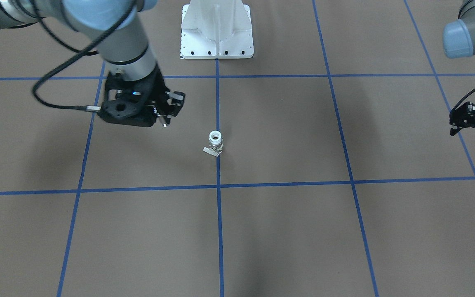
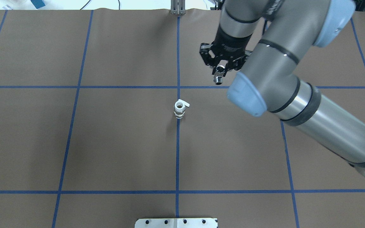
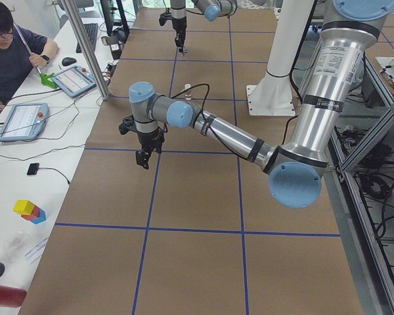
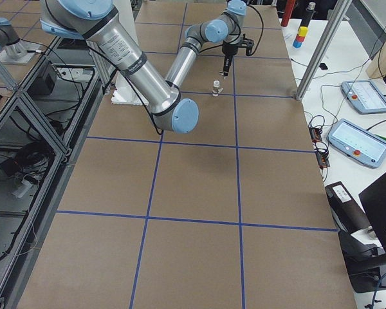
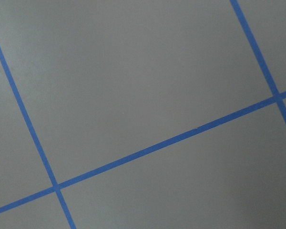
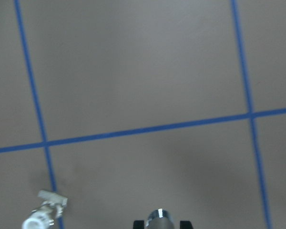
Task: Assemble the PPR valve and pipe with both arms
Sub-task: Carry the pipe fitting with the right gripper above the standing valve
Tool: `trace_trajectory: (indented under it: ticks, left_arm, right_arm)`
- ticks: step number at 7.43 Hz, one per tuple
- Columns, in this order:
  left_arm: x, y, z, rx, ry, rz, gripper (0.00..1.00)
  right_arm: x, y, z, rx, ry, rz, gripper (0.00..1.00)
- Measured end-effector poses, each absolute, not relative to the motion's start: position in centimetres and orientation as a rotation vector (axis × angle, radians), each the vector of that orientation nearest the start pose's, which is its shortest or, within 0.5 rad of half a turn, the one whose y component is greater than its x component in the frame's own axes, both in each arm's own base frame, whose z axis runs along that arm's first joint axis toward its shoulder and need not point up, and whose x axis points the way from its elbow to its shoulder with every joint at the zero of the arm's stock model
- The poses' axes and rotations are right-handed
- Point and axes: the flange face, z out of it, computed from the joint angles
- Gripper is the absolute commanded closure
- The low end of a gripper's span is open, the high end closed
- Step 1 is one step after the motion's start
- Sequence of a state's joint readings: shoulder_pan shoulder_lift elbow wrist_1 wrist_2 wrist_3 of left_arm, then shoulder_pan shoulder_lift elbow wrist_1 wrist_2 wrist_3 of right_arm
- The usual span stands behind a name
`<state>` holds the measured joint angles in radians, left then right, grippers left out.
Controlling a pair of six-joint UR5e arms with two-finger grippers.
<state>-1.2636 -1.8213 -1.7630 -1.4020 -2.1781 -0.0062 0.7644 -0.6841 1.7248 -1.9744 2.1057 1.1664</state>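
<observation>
Although the left gripper [image 3: 143, 158] is cropped by the frame edge in the front and overhead views and its own wrist camera catches only the brown table [image 5: 133, 71] and blue tape lines [image 5: 148, 148], its fingers stand wide apart. The valve's small details are hard to make out, and the right wrist view cuts off most of the pipe. From the table's left end, the left arm stretches low and far outward, its wrist bent so the gripper points straight down above the table. The right arm comes in from four o'clock in the overhead view, forearm long and slanted, wrist turned down. The right gripper [image 2: 219, 73] is clamped on the pipe [image 2: 217, 80], which hangs from the fingertips clear of the table. The PPR valve [image 2: 180, 109] stands upright on a blue line near the table's centre, white collar up. The held pipe lies between one and two o'clock from it, apart.
</observation>
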Motion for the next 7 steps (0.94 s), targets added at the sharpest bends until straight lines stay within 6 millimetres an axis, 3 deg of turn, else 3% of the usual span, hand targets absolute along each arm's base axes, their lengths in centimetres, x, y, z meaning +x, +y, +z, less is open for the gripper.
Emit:
trace_trajectory:
  ticks: [1,3,5,7]
  left_arm:
    - [10.2,-57.4,46.1,0.167,0.641,0.372,0.0]
    - [10.3,-57.5,46.4,0.161,0.641,0.37,0.0]
    - [10.5,-57.9,46.8,0.165,0.642,0.371,0.0]
    - [10.6,-58.0,46.9,0.17,0.642,0.373,0.0]
  right_arm:
    - [-45.5,-50.8,8.4,-0.102,-0.79,0.171,1.0]
    - [-50.5,-51.0,7.8,-0.116,-0.789,0.168,1.0]
    - [-53.0,-51.5,8.7,-0.125,-0.792,0.171,1.0]
    - [-54.0,-52.0,9.9,-0.136,-0.775,0.175,1.0]
